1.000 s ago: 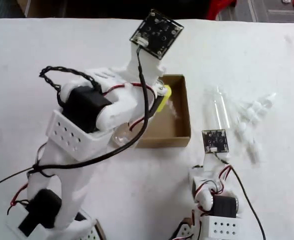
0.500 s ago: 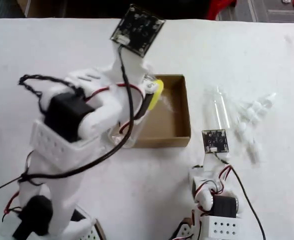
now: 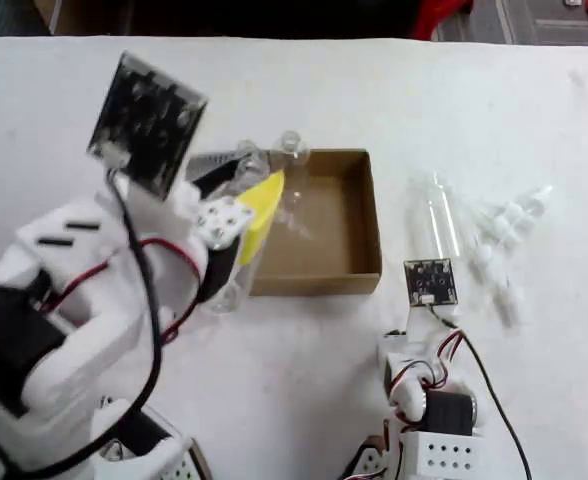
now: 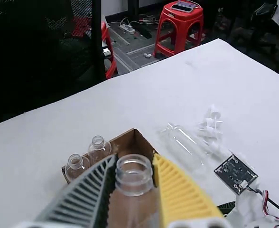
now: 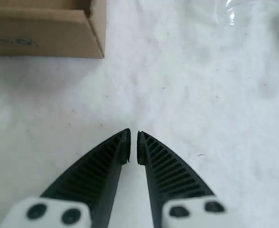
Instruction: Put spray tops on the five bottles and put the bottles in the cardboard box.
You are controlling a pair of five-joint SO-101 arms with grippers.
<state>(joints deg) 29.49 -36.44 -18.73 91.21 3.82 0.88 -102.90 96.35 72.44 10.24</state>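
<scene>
My left gripper (image 3: 244, 190) is shut on a clear bottle (image 4: 134, 176) with an open neck and no spray top, held tilted above the table at the left side of the cardboard box (image 3: 362, 215). Two more topless bottles (image 4: 97, 147) (image 4: 75, 165) stand inside the box at its corner. Another clear bottle (image 3: 439, 215) lies on the table right of the box, with a heap of white spray tops (image 3: 504, 235) beside it. My right gripper (image 5: 133, 145) is shut and holds nothing, low over bare table near the box's front right corner (image 5: 94, 28).
A white cloth (image 3: 494, 90) covers the table. The right arm's base and cables (image 3: 429, 400) sit at the near edge. Red stools (image 4: 180, 21) and dark room lie beyond the far edge. There is free room behind and left of the box.
The left arm has swung back to the left and up, away from over the box, with the bottle still in its gripper. The right arm has not moved.
</scene>
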